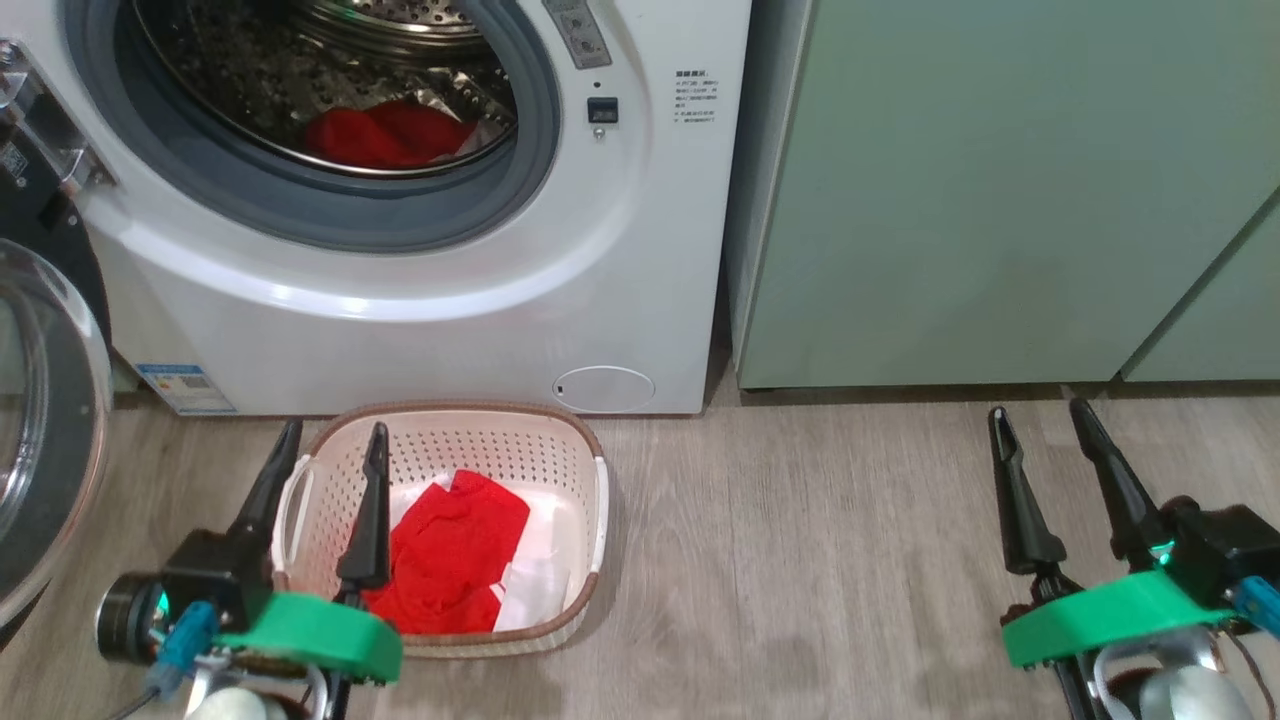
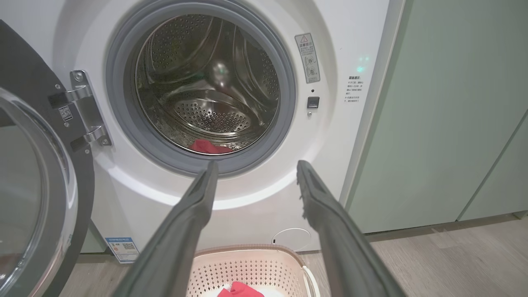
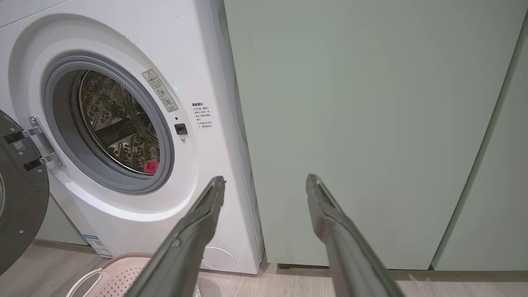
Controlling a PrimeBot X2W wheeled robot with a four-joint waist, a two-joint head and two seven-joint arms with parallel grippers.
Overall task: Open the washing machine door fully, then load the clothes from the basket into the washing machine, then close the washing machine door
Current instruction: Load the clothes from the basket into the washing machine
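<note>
Now two clothes, in drum and basket; left gripper, right gripper wide, empty.

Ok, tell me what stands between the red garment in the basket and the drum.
Nothing visible does. The washing machine door hangs swung open at the left, the drum mouth is unobstructed, and the clothes lie uncovered in the basket below it.

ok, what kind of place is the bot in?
Likely a home laundry corner, or a mock-up of one: a white front-loading washing machine with its door open, pale green cabinets beside it, and a basket holding red clothes on a wood-look floor.
</note>
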